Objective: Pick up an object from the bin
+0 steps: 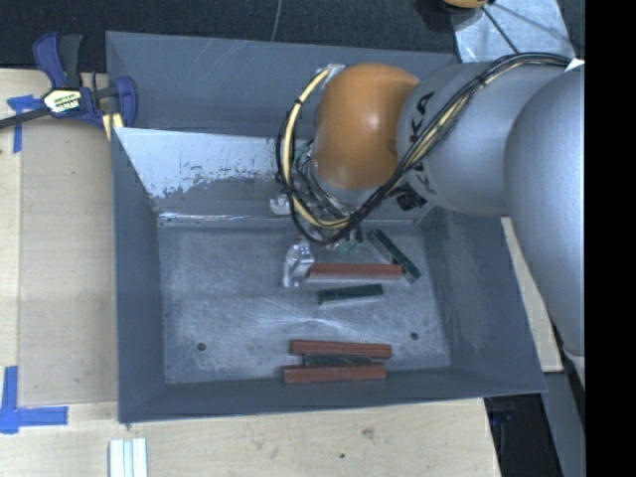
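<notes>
Just left of 1 flat reddish-brown stick (363, 271), the gripper (297, 264) hangs low, probably to take its end; spread or pressed, I cannot tell.

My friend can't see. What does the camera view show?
A robot arm's gripper is down in a grey metal bin, beside a brown stick and a dark green stick. Two more brown sticks lie by the near wall.

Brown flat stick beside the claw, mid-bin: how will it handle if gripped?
Brown stick looks straight and thin: probably stiff and light. Lying flat on the bin floor, it likely won't roll but may slide. The dark green stick beside it might get nudged.
</notes>
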`<action>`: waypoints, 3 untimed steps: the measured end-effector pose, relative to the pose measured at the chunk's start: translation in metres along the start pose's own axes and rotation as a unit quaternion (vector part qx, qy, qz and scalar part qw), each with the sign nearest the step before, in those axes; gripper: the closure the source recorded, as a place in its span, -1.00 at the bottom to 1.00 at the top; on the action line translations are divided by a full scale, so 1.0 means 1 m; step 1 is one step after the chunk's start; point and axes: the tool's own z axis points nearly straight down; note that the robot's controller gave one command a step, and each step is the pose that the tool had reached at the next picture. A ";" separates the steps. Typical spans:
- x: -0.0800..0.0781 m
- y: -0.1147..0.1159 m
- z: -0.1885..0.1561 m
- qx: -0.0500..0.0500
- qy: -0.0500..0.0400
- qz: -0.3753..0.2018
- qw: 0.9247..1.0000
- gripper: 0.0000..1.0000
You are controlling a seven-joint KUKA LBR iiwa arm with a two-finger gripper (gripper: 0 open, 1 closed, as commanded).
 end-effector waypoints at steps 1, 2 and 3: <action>-0.001 -0.014 0.026 0.000 0.003 -0.079 0.997 -1.00; 0.028 -0.056 0.034 0.000 -0.006 -0.034 0.999 1.00; 0.028 -0.056 0.034 0.000 -0.006 -0.034 0.999 1.00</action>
